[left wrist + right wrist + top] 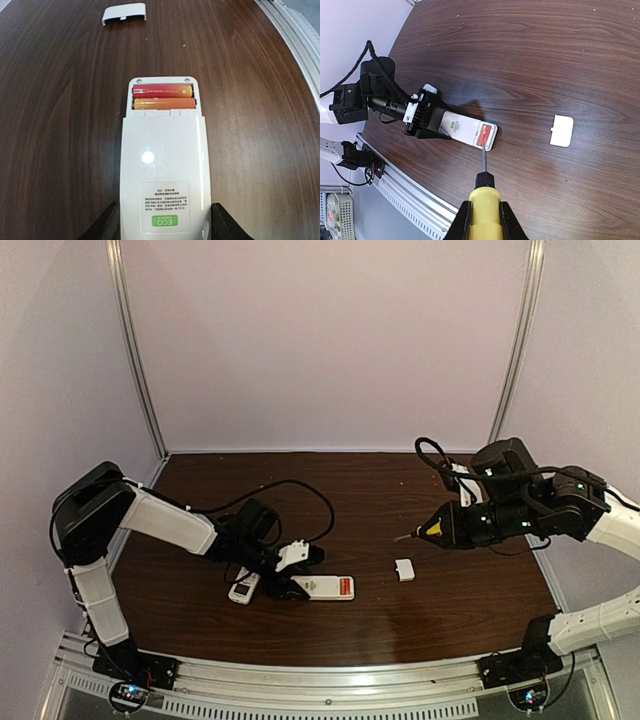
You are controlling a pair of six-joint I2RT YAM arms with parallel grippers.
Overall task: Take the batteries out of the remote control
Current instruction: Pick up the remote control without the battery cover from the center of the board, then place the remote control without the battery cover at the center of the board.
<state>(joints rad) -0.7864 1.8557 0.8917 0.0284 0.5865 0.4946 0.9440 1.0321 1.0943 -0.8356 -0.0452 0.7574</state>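
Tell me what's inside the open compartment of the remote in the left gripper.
Two orange-red batteries lie side by side, filling it. The contacts and the floor beneath them are covered.

green label point(165, 222) on remote point(162, 150), reads "ECO" upside down

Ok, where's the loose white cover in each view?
Top external: cover right of centre, right of the open remote.
Left wrist: cover at top edge, beyond the open remote.
Right wrist: cover right of the open remote.
Shared landmark: the open remote.
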